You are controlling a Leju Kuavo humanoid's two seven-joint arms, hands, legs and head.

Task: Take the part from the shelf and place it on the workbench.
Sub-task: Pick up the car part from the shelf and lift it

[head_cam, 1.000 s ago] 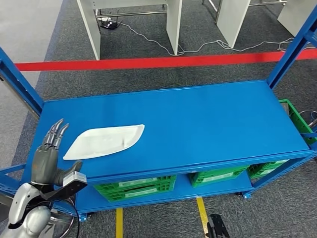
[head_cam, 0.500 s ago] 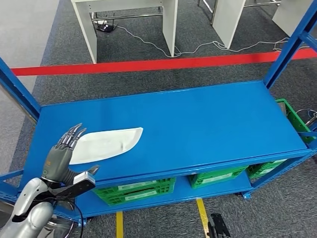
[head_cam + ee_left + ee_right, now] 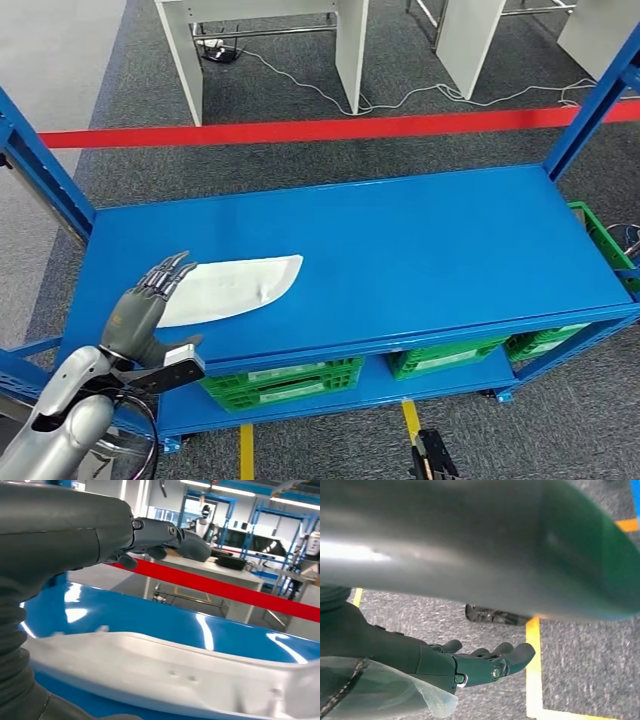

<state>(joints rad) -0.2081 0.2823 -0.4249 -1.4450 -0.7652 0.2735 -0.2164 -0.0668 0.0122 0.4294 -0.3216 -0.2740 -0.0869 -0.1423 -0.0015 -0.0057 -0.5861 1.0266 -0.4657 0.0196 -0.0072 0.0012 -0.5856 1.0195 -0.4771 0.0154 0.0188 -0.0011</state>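
Note:
A long white plastic part [image 3: 230, 288], pointed at one end, lies flat on the top of the blue shelf [image 3: 423, 250], toward its left side. My left hand [image 3: 143, 312] is open, fingers stretched forward over the part's near-left end, thumb out to the side near the shelf's front edge. In the left wrist view the part [image 3: 181, 672] stretches across just under the fingers [image 3: 166, 535], which hover above it with a gap. My right hand [image 3: 471, 665] hangs low over the carpet, fingers loosely extended and holding nothing.
Green crates [image 3: 287, 380] sit on the lower shelf level. Blue uprights [image 3: 45, 170] stand at the shelf's corners. Behind it runs a red barrier tape [image 3: 317, 127], with white table legs [image 3: 351, 50] beyond. Yellow floor tape [image 3: 247, 455] lies in front.
My left hand has moved forward and right, from beside the shelf's left end to over the part's near end. The camera has shifted slightly.

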